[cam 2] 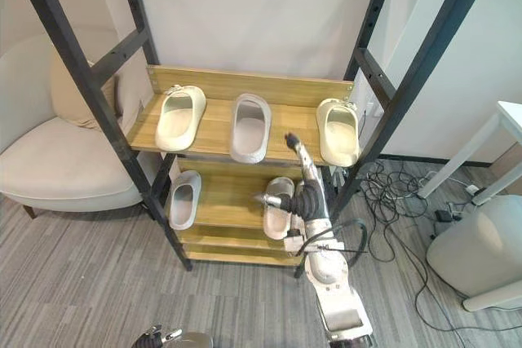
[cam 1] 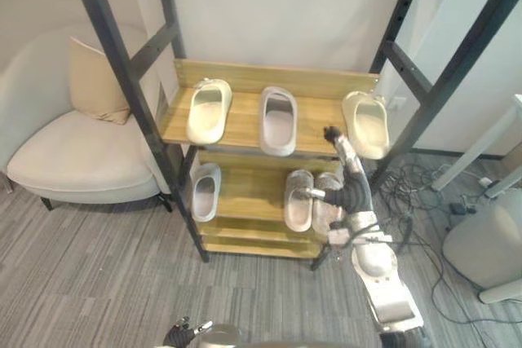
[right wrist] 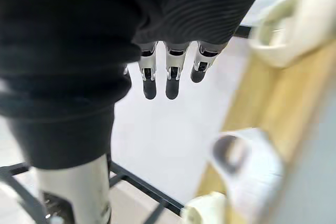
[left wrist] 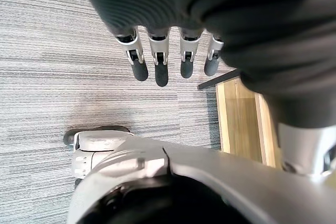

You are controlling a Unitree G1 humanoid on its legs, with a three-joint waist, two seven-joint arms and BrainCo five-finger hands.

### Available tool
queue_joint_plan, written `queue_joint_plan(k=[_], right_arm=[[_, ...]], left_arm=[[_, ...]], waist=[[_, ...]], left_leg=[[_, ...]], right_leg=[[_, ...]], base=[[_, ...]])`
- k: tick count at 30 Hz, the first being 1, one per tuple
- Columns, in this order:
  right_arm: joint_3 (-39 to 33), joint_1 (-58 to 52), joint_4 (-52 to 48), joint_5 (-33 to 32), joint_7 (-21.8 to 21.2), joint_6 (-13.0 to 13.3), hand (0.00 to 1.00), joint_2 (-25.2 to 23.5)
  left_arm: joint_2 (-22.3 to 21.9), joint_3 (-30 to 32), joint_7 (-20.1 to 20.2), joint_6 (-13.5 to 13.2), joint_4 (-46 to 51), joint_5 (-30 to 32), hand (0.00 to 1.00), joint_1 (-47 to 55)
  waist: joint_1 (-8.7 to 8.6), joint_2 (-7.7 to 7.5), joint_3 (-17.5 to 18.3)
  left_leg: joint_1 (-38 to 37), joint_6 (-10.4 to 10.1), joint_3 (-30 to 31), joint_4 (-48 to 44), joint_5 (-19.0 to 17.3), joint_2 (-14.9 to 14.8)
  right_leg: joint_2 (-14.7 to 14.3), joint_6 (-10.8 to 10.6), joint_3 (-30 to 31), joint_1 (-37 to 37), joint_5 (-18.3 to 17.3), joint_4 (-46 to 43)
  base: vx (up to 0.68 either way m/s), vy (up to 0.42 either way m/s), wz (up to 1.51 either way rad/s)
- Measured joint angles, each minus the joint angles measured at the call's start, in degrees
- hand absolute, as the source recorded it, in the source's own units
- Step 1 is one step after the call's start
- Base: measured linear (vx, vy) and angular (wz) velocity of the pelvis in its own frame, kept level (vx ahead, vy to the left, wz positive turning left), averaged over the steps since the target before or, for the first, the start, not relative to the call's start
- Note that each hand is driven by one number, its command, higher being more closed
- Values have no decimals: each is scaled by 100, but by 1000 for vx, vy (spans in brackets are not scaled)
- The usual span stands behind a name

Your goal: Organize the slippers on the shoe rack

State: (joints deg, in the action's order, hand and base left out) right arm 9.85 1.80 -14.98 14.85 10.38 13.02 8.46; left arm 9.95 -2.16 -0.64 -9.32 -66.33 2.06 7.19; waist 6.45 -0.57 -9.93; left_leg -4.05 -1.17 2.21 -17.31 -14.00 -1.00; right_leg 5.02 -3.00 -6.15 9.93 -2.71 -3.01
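Observation:
The wooden shoe rack [cam 1: 245, 77] has three slippers on its top shelf: a cream slipper [cam 1: 209, 110] at the left, a grey slipper [cam 1: 278, 120] in the middle and another cream slipper [cam 1: 367, 124] at the right. The lower shelf carries a single grey slipper [cam 1: 205, 191] at the left and a grey pair [cam 1: 311, 200] on the right. My right hand [cam 1: 349, 165] is raised before the top shelf's front edge, between the middle and right slippers. Its fingers [right wrist: 167, 74] are straight and hold nothing. My left hand [cam 1: 181, 333] hangs low over the carpet with straight, empty fingers [left wrist: 160, 61].
Black metal uprights [cam 1: 122, 71] frame the rack on both sides. A cream armchair [cam 1: 73, 152] with a cushion stands to the left. Loose cables [cam 1: 412, 189] lie on the carpet to the right, near a white rounded bin [cam 1: 489, 242].

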Motion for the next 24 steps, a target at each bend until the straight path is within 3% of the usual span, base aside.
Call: queue_joint_plan(k=[6,12,17,24], right_arm=[[-88,1089,284,54,372,-95,0,439],[-370,2234,1582,99,657,-497,0,801],[-552,2763,2779,19,770,-687,0,1032],[-532,3420,3746,-151,798,-727,0,1209]], left_arm=[[3,40,2,1,131,-5,0,60],[-10,52,83,0,282,-11,0,76],[-17,56,81,7,282,-22,0,119],[-59,117,55,6,283,-200,0,156]], waist=[[20,-6,-97],[233,14,-130],[354,20,-140],[495,43,-304]], left_leg=[[148,1,101,-76,0,21],[573,4,217,-169,-2,40],[716,2,327,-202,0,61],[799,5,357,-170,2,64]], right_leg=[[11,-16,-74,-107,-69,-93],[6,-15,-170,-425,-69,-87],[2,-47,-185,-553,-28,-65],[0,-33,-178,-622,-2,-23]], base=[[-10,-14,9],[8,-8,9],[74,2,12],[19,5,1]])
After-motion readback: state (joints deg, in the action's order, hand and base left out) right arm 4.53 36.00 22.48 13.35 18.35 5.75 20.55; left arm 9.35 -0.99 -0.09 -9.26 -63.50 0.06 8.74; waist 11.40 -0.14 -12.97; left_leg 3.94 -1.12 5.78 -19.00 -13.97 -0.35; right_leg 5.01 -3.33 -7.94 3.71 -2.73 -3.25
